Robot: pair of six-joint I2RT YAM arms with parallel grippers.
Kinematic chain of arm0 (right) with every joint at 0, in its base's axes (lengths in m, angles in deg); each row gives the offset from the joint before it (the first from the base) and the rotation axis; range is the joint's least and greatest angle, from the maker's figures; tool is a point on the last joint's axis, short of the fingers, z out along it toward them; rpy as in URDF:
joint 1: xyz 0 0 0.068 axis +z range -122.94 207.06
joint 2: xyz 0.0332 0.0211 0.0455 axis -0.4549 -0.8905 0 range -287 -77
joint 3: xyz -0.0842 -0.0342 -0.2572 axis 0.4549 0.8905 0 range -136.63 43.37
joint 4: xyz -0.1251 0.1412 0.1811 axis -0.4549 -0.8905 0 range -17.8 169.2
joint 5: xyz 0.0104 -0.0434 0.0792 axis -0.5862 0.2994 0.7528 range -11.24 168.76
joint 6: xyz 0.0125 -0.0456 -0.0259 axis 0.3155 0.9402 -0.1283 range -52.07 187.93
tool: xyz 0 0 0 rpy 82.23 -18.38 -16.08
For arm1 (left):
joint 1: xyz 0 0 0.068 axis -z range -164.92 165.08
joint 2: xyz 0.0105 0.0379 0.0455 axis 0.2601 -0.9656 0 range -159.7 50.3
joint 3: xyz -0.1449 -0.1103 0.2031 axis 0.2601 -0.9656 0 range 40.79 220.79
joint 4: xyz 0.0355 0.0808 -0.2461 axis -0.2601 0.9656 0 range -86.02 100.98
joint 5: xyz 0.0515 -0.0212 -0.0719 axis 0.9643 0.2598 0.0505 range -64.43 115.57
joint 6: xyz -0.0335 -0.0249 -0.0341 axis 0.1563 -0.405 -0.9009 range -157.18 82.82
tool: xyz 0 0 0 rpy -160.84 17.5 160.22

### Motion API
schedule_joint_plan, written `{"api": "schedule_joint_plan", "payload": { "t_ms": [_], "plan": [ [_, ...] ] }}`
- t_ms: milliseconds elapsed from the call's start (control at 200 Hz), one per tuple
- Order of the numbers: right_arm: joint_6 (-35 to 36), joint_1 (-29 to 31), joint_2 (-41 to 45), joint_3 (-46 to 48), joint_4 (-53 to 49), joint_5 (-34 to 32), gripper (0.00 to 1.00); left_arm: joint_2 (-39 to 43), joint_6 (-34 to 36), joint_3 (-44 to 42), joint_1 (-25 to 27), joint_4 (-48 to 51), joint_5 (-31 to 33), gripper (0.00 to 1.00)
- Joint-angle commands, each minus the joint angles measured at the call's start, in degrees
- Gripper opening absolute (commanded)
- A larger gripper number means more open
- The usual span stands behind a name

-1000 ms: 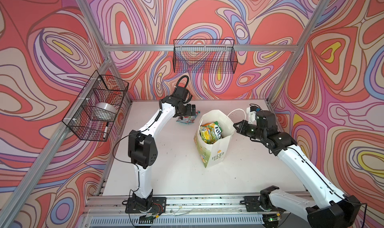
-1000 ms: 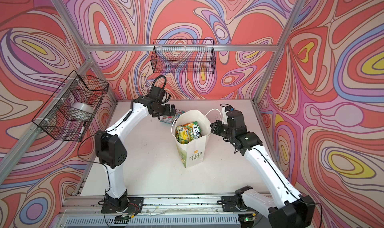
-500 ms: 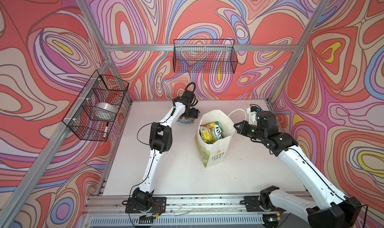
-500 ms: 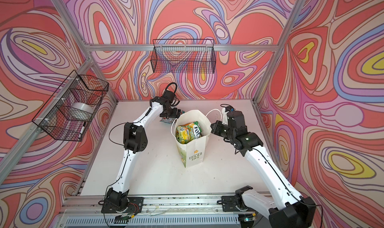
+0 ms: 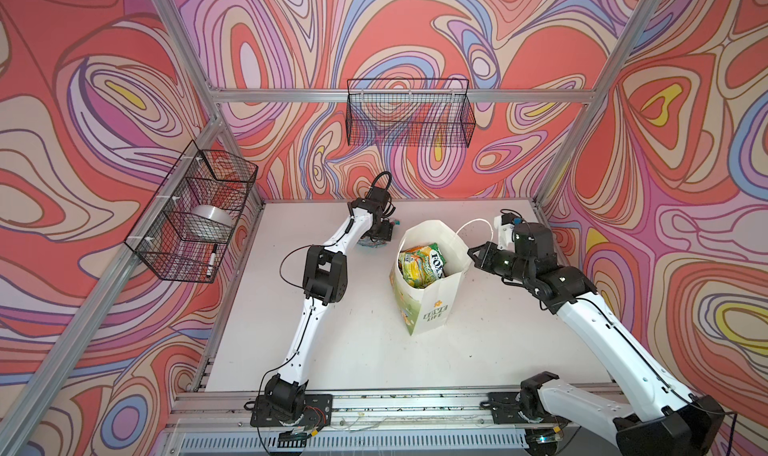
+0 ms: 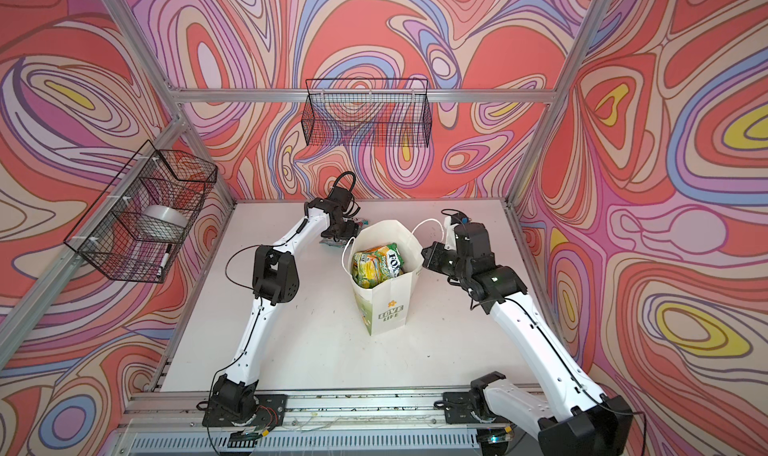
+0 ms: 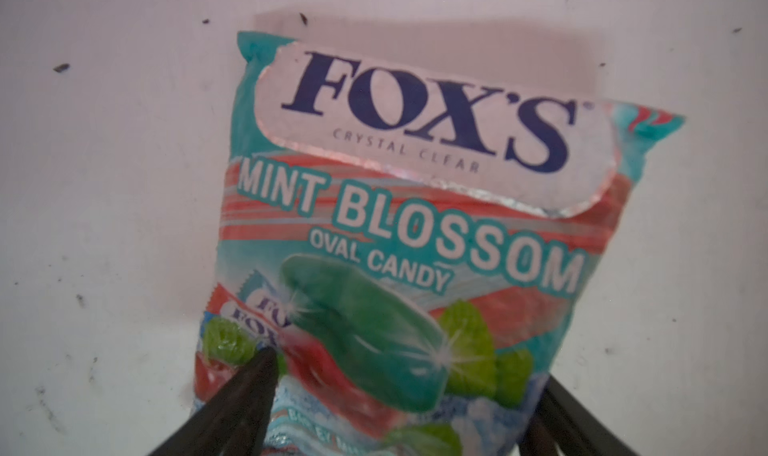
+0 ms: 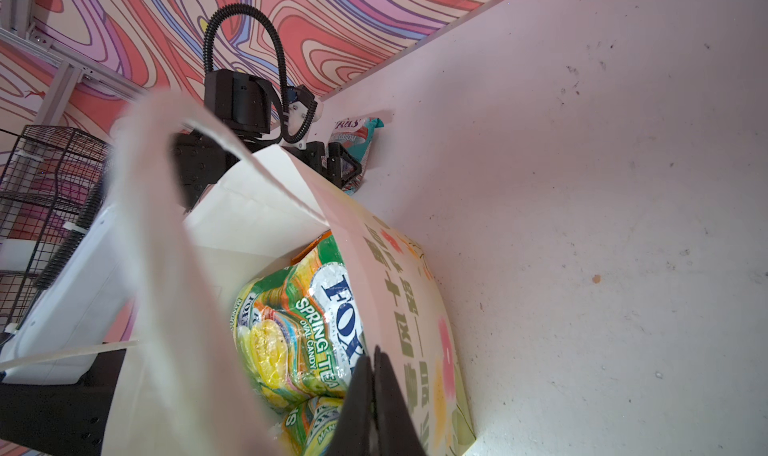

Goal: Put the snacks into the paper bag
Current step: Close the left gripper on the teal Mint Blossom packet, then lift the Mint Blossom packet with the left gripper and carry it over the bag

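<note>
Standing upright on the white table (image 5: 353,329), the paper bag (image 5: 424,308) has its mouth wide open, and its rim sits between the shut jaws of the right gripper (image 8: 372,362). They appear to pinch the thin paper wall and hold the opening steady. Just inside that pinched wall, close by the right jaws' tips, lie the snacks (image 8: 307,329) already packed. Green and yellow "Spring Tea" packets are stacked on end and fill much of the bag's depth, so most of the job looks done.

One teal and red mint packet (image 7: 415,246) lies flat on the table outside the bag, on the side of it away from the right jaws. Its lower end rests between the spread jaws of the left gripper (image 7: 407,375), with one fingertip (image 7: 257,375) over its printed face and the other at its opposite edge. The jaws stand apart around it, and whether the pads are pressing yet cannot be told.

No other loose packet shows in either top view, though the left arm hides some of the table. By this reckoning, what is left is to close on this packet, lift it and drop it into the held-open mouth.
</note>
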Motion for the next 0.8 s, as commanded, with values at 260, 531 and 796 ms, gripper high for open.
{"api": "schedule_joint_plan", "payload": {
  "t_ms": [260,531,796],
  "plan": [
    [0.45,-0.01,1.39,0.54,-0.18,-1.17,0.0,-2.79,-3.92,1.22,-1.43,4.06,2.65,0.23],
    [0.52,-0.01,1.69,0.44,-0.62,-1.39,0.0,7.91,-6.9,-7.24,-1.35,1.06,0.17,0.0],
    [0.53,-0.01,1.99,0.34,-0.94,-1.52,0.0,25.36,-10.35,-18.82,-1.41,-2.61,2.94,0.0]
  ]
}}
